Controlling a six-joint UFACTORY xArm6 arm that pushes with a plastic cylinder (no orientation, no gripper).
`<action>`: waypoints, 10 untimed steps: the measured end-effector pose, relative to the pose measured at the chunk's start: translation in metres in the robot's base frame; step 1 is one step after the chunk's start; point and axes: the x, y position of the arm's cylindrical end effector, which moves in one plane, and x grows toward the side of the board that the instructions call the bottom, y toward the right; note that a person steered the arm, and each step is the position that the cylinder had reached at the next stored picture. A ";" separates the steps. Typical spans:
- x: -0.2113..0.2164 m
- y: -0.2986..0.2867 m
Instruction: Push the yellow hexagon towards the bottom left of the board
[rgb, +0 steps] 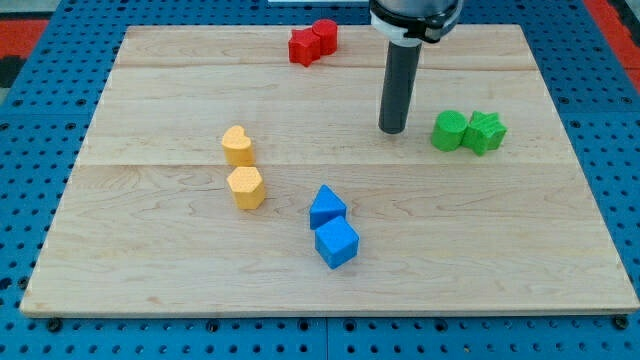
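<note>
First, note that no pincer exists; my tip (392, 130) stands well right of the yellow hexagon (246, 187) at board centre-left. Approach from its upper right, probably skirting the yellow heart (238, 145).

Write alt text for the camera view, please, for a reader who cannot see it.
My tip rests on a wooden board, left of two green blocks and far from the yellow hexagon. A yellow heart, two blue blocks and two red blocks also sit there.
</note>
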 end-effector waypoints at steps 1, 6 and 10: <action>0.020 -0.010; 0.043 -0.139; 0.103 -0.168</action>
